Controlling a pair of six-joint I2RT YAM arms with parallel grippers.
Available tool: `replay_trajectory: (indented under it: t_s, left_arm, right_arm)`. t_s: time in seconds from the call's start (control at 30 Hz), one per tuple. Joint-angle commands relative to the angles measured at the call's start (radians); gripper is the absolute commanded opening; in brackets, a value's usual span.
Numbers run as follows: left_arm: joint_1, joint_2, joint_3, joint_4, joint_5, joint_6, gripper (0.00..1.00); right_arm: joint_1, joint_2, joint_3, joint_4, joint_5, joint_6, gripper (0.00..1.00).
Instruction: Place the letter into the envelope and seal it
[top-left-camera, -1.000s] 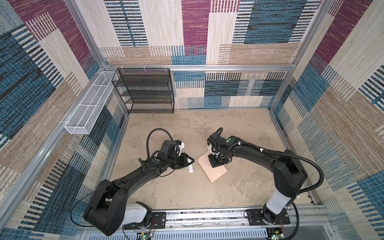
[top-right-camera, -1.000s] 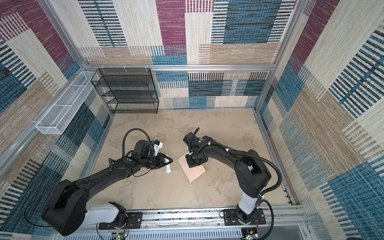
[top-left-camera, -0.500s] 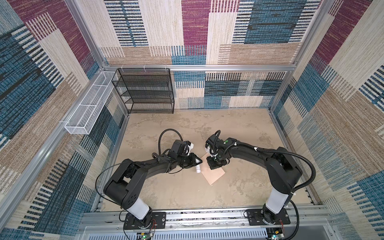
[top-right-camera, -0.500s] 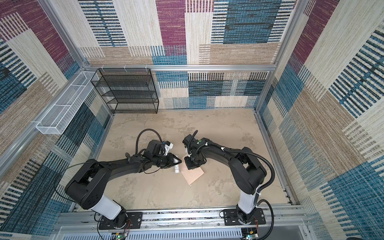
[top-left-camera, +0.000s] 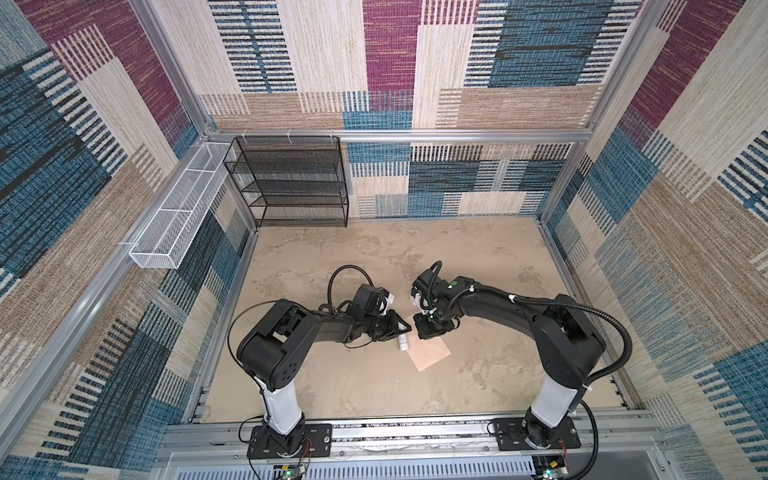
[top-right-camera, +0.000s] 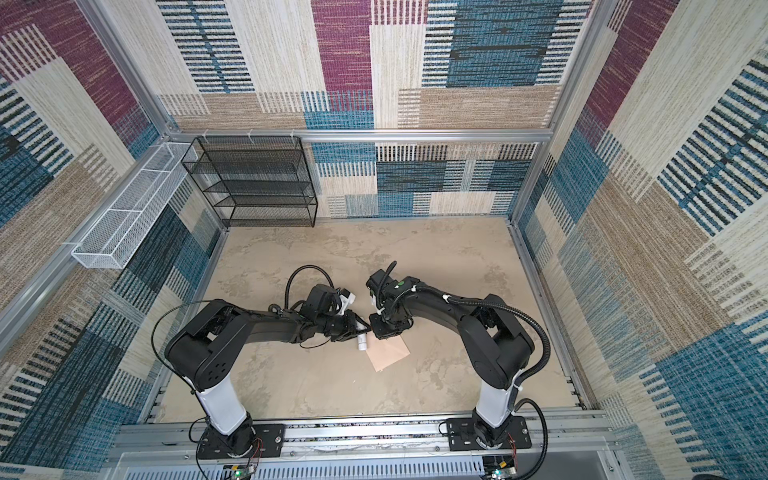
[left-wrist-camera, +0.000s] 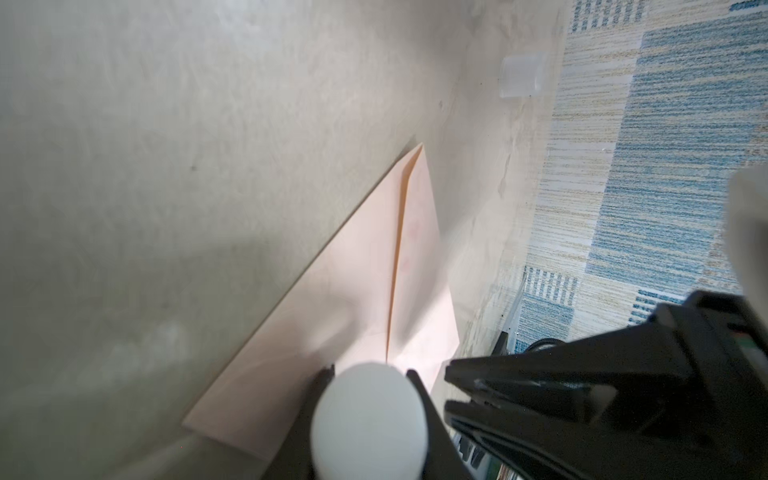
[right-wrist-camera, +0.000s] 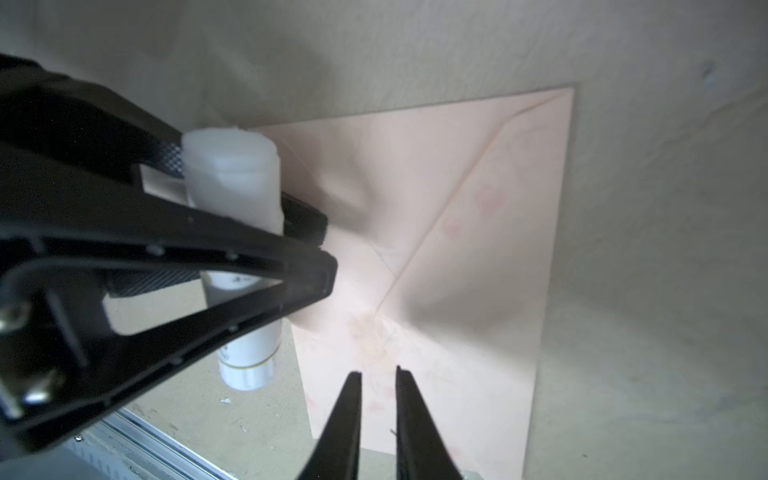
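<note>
Lying flat on the desk (top-left-camera: 374, 257), the envelope (right-wrist-camera: 478, 208) is shown beneath the narrowly parted right fingers (right-wrist-camera: 343, 419); a white tube (right-wrist-camera: 230, 174) is clamped in the left fingers (right-wrist-camera: 249, 257).

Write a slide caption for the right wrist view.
Left gripper holds a tube at the envelope edge; right gripper, slightly open, over it.

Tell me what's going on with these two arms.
The left gripper grips a white tube right beside the edge of the peach-pink envelope, which lies flat on the table with its flap folded over. The right gripper sits low over the envelope, jaws slightly apart and holding nothing. No letter is in sight, and whether the flap is stuck down cannot be told.
</note>
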Motion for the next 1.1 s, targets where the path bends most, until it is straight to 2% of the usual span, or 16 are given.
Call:
replay_trajectory:
  t_s: [0.0,0.27,0.43,0.53,0.73,0.83,0.93,1.07]
  left_arm:
    - [0.000,0.003,0.001,-0.046,-0.014,0.028,0.03]
    - [-0.001,-0.065,0.016,-0.066,0.004,0.041,0.05]
    - [-0.006,-0.148,0.061,-0.070,0.045,0.039,0.08]
    - [-0.006,-0.197,0.099,-0.137,0.041,0.067,0.09]
    - [-0.005,-0.319,0.196,-0.336,-0.033,0.193,0.10]
    - [-0.005,-0.387,0.251,-0.412,-0.098,0.265,0.11]
    - [-0.005,-0.452,0.297,-0.455,-0.151,0.326,0.11]
    - [-0.005,-0.526,0.328,-0.451,-0.181,0.384,0.12]
  right_arm:
    - [-0.002,-0.026,0.020,-0.010,0.018,0.005,0.29]
    - [-0.022,-0.140,0.058,-0.042,0.064,0.010,0.32]
    - [-0.040,-0.231,0.034,0.047,0.053,0.019,0.33]
    - [-0.050,-0.315,0.007,0.131,0.055,0.028,0.33]
    - [-0.051,-0.594,-0.143,0.428,0.086,-0.004,0.44]
    - [-0.051,-0.775,-0.317,0.688,0.021,-0.068,0.46]
    - [-0.051,-0.925,-0.499,0.928,-0.036,-0.098,0.53]
    - [-0.051,-0.983,-0.625,1.087,-0.107,-0.076,0.59]
